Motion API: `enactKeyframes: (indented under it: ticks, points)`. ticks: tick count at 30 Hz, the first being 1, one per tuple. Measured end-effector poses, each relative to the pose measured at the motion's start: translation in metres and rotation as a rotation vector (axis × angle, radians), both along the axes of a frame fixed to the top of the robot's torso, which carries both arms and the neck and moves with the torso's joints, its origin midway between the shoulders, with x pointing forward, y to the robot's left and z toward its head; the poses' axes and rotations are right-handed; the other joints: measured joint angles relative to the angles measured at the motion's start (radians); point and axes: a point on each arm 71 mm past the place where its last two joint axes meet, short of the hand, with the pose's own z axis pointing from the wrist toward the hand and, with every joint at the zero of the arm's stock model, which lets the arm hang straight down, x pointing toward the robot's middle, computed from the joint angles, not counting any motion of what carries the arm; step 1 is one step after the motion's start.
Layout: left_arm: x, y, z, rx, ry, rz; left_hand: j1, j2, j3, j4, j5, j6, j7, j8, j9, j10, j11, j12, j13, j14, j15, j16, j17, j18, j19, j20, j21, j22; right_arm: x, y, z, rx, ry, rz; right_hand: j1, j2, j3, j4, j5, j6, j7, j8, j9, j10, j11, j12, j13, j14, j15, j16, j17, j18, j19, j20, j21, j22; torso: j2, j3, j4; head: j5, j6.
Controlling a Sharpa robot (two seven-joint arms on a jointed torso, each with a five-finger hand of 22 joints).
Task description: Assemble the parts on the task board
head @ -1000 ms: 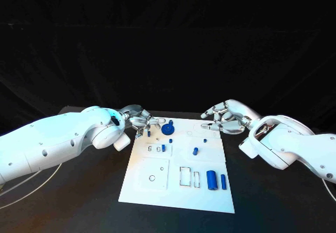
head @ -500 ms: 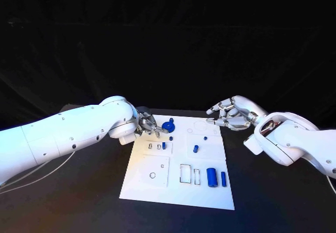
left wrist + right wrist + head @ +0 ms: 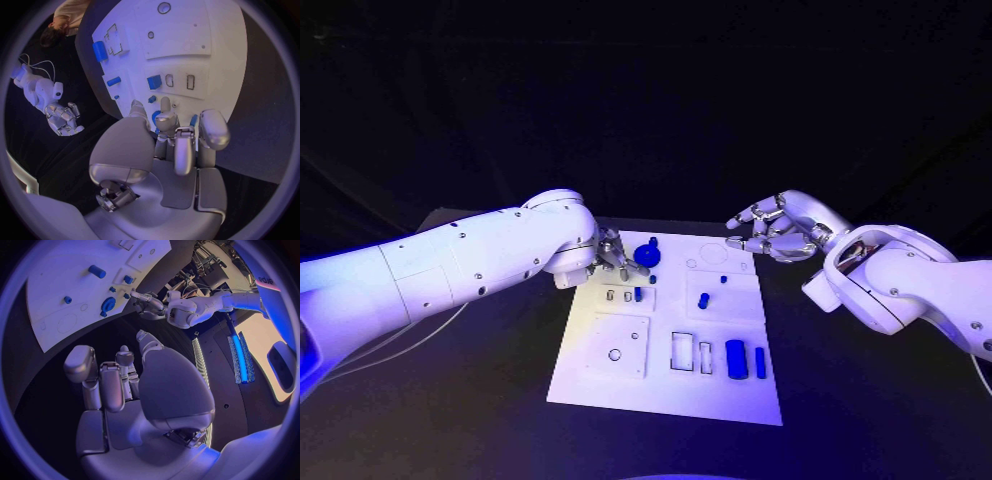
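board (image 3: 661, 375): one white board between the two hands | left hand (image 3: 607, 256): fingers bent at its far corner, beside one round blue part (image 3: 646, 258), hold unclear | right hand (image 3: 776, 236): curled, empty, beside other corner

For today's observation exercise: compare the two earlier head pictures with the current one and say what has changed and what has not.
The left arm has swung in over the table, and the left hand has turned so its fingers now reach down at the far left corner of the task board, beside the round blue part. The right hand has drawn back slightly from the far right edge, holding nothing. The blue parts lie as before.
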Motion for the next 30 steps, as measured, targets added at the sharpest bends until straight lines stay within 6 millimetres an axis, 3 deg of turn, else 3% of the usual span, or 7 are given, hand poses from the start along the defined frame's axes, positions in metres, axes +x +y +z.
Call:
enactKeyframes:
  ticks: [7, 30]
  points:
    - [0.001, -0.008, -0.002, 0.020, 0.010, -0.017, 0.000, -0.011, 0.000, 0.000, 0.000, 0.000, 0.000, 0.000, 0.007, 0.000, 0.000, 0.000, 0.003, 0.000, 0.000, 0.000, 0.000, 0.000, 0.000, 0.000, 0.004, 0.004, 0.001, 0.000, 0.000, -0.001, 0.001, -0.006, -0.004, -0.004, 0.000, 0.001, 0.004, 0.000, 0.000, 0.004, 0.000, 0.000, 0.000, 0.000, -0.004, 0.000, 0.000, 0.000, -0.002, 0.000, 0.000, 0.000, -0.006, -0.002, 0.001, -0.0002, 0.0000, 0.001, -0.006]
    - [0.002, -0.013, -0.012, 0.055, 0.046, -0.040, 0.000, -0.010, 0.014, -0.003, 0.000, 0.000, 0.000, 0.008, 0.023, 0.000, 0.000, 0.004, 0.010, 0.000, 0.000, 0.000, 0.000, 0.000, 0.000, 0.000, 0.014, 0.013, 0.003, 0.003, -0.001, -0.003, 0.004, -0.009, -0.011, 0.000, -0.003, 0.003, 0.009, 0.001, -0.002, 0.004, 0.001, 0.000, 0.000, -0.004, -0.007, 0.000, 0.000, 0.000, -0.005, 0.000, 0.000, 0.000, -0.010, -0.005, 0.002, 0.0009, -0.0010, 0.006, -0.021]
